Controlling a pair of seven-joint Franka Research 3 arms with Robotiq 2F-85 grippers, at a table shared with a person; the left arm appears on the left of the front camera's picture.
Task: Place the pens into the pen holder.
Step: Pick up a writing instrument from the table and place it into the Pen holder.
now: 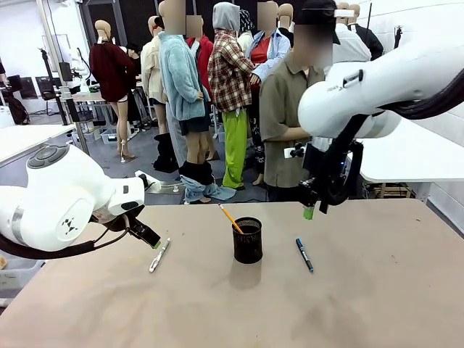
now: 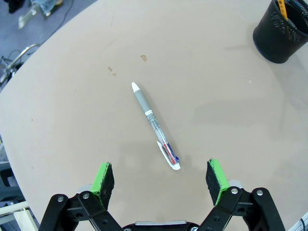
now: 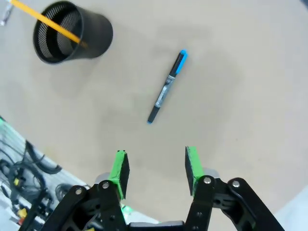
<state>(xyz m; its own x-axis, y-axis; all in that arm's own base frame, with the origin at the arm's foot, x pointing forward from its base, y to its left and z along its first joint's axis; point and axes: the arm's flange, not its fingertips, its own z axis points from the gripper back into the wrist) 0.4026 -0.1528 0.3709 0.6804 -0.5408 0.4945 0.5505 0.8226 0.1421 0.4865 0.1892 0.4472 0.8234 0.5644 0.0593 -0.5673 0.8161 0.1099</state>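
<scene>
I count three pens and one pen holder (image 1: 248, 245) on the table (image 1: 377, 304). The holder, a black mesh cup, stands upright about midway between the table's left and right edges, somewhat nearer the far edge than the near one. One pen is in it: an orange one (image 1: 230, 217), leaning out over the rim toward the far left corner.

The other two pens lie flat on the tabletop, one on each side of the cup and apart from it. On the side of the left edge is the white-grey pen (image 1: 159, 255); the left wrist view shows its grey grip, clear barrel and white ends (image 2: 154, 124). On the side of the right edge is the dark pen with the blue end (image 1: 304, 254). There is pale print on its barrel (image 3: 167, 86), too small for me to read.

The left gripper (image 1: 154, 243) is low over the table, just beside the far end of the white-grey pen. Its fingers are spread wide with nothing between them (image 2: 161, 175), and the pen lies just ahead of them, untouched.

The right gripper (image 1: 310, 211) hangs higher, near the far edge and above the dark pen. Its green pads are parted less widely and hold nothing (image 3: 156, 166). From that wrist the cup (image 3: 98, 36) shows with the orange pen (image 3: 45, 21) in it.
</scene>
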